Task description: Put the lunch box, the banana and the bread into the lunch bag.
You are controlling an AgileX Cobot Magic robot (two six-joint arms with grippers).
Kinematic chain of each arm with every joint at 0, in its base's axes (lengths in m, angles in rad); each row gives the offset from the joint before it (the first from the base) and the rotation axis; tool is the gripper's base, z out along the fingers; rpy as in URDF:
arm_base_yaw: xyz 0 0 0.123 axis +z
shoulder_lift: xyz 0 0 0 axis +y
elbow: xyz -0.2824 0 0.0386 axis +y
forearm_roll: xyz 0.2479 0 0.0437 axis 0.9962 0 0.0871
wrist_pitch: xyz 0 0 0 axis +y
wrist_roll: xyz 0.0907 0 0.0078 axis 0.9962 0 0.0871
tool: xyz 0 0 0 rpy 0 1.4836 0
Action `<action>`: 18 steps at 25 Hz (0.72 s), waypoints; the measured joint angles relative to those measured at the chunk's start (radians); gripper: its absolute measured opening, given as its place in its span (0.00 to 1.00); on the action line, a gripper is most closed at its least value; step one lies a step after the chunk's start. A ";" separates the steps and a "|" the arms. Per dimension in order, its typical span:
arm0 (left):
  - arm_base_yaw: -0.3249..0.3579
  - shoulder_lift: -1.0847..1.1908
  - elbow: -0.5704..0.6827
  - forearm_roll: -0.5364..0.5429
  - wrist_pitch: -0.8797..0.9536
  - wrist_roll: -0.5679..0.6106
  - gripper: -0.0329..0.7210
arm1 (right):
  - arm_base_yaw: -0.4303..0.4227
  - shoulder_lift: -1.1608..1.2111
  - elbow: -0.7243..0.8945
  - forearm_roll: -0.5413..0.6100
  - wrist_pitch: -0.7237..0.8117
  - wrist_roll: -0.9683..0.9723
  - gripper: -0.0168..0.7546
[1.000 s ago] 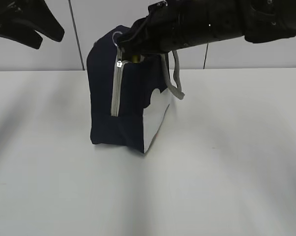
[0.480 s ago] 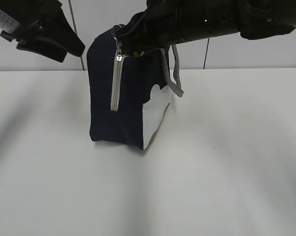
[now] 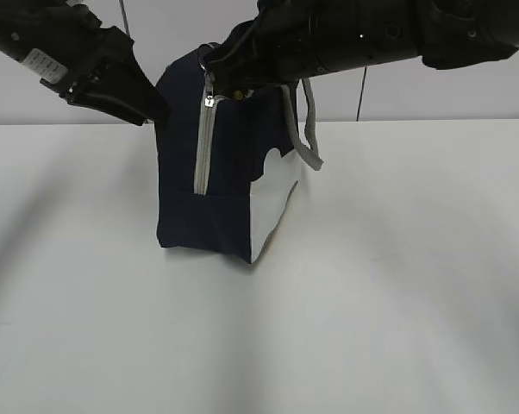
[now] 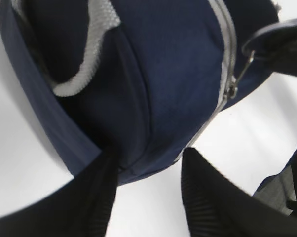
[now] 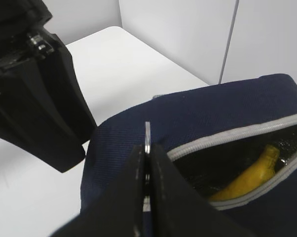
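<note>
Banana sits inside the lunch bag, which stands on the table; lunch box and bread aren't visible, likely packed. Mouth partly open. Right pincer is clenched on the zipper pull ring. Left pincer straddles the bag's end, fingers parted, not clearly gripping.

We see our right gripper pinched shut on a thin metal zipper pull above the dark navy fabric lunch bag. Its grey zipper gapes, showing the curved yellow banana inside. The black left gripper sits at the bag's far end, over the white table
</note>
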 joint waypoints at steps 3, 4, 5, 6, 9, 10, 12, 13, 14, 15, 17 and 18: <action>0.000 0.014 0.000 -0.037 -0.006 0.026 0.44 | 0.000 0.000 0.000 0.000 0.000 0.000 0.00; 0.000 0.018 0.000 -0.039 -0.008 0.032 0.44 | 0.000 0.000 0.000 0.000 0.000 0.000 0.00; 0.000 0.021 0.000 -0.041 -0.008 0.035 0.44 | 0.000 0.000 0.000 0.000 0.000 0.000 0.00; 0.000 0.022 0.000 -0.043 -0.011 0.038 0.44 | -0.004 0.000 0.000 0.000 0.000 0.000 0.00; 0.000 0.028 0.000 -0.047 -0.024 0.043 0.44 | -0.004 0.000 0.000 0.000 0.000 0.000 0.00; 0.000 0.029 0.000 -0.049 -0.028 0.048 0.44 | -0.004 0.000 0.000 0.000 0.000 0.000 0.00; 0.000 0.037 0.000 -0.051 -0.032 0.054 0.44 | -0.004 0.000 0.000 0.000 0.000 0.000 0.00; 0.000 0.041 0.000 -0.052 -0.032 0.059 0.44 | -0.004 0.000 0.000 0.000 0.000 0.000 0.00; 0.000 0.047 0.000 -0.057 -0.033 0.067 0.44 | -0.004 0.000 0.000 0.000 0.000 0.000 0.00; 0.000 0.053 0.000 -0.063 -0.033 0.072 0.44 | -0.004 0.000 0.000 0.000 0.000 0.000 0.00; 0.000 0.068 0.000 -0.076 -0.035 0.078 0.43 | -0.004 0.000 0.000 0.000 0.000 0.000 0.00; 0.000 0.073 0.000 -0.080 -0.035 0.081 0.42 | -0.004 0.000 0.000 0.000 -0.002 0.000 0.00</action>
